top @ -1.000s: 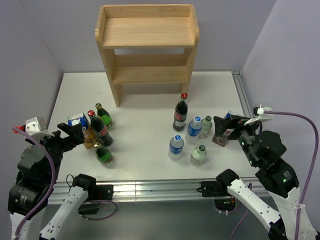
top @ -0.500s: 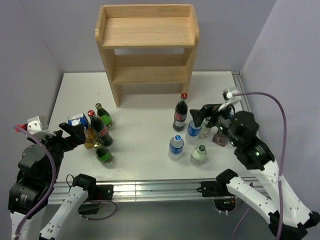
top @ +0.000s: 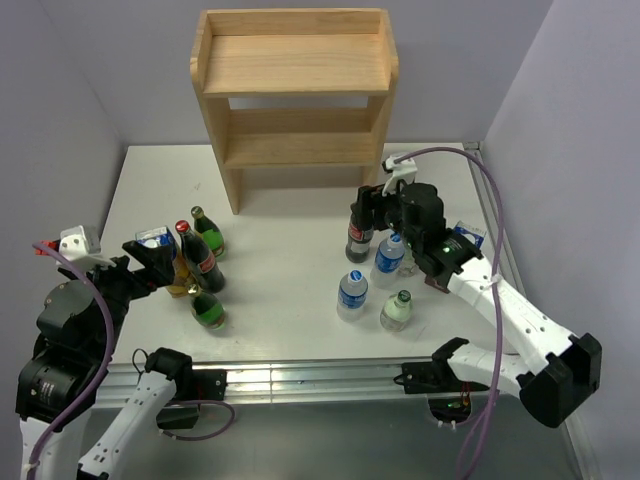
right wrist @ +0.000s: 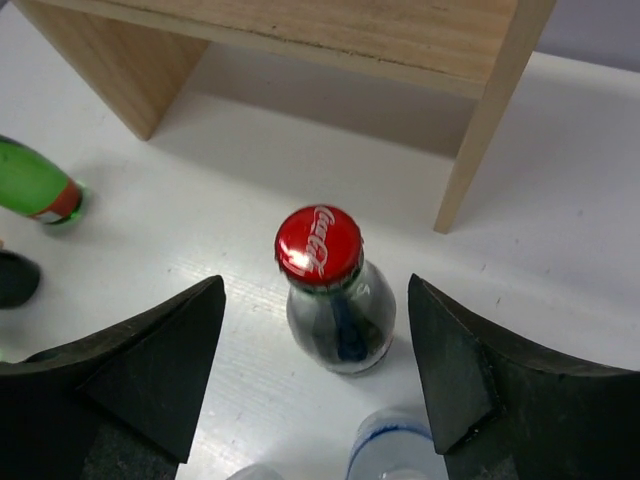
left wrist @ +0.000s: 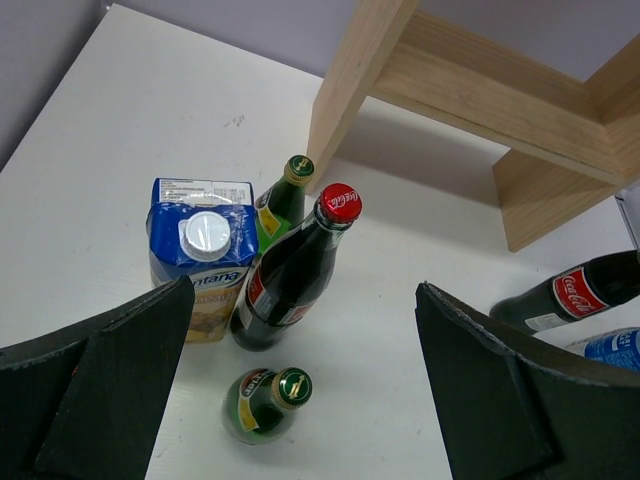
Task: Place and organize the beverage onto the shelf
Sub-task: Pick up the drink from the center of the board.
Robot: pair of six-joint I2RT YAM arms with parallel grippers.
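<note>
Waiting empty, the wooden shelf [top: 293, 90] is holding nothing; the drinks [top: 352, 290] are all sitting on the table [top: 290, 250] in front. The right gripper [right wrist: 318, 345] is straddling a red-capped cola bottle [right wrist: 320, 248], jaws apart, not touching it; the left gripper [left wrist: 300, 340] is hovering wide open.

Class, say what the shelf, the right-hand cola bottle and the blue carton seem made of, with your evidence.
Shelf: bare light wood, matt; grain lines show. Cola bottle: probably glass, glossy and see-through at the neck; its red cap looks like painted metal. Blue carton: printed card, folded edges, with a white, likely plastic, lid.
</note>
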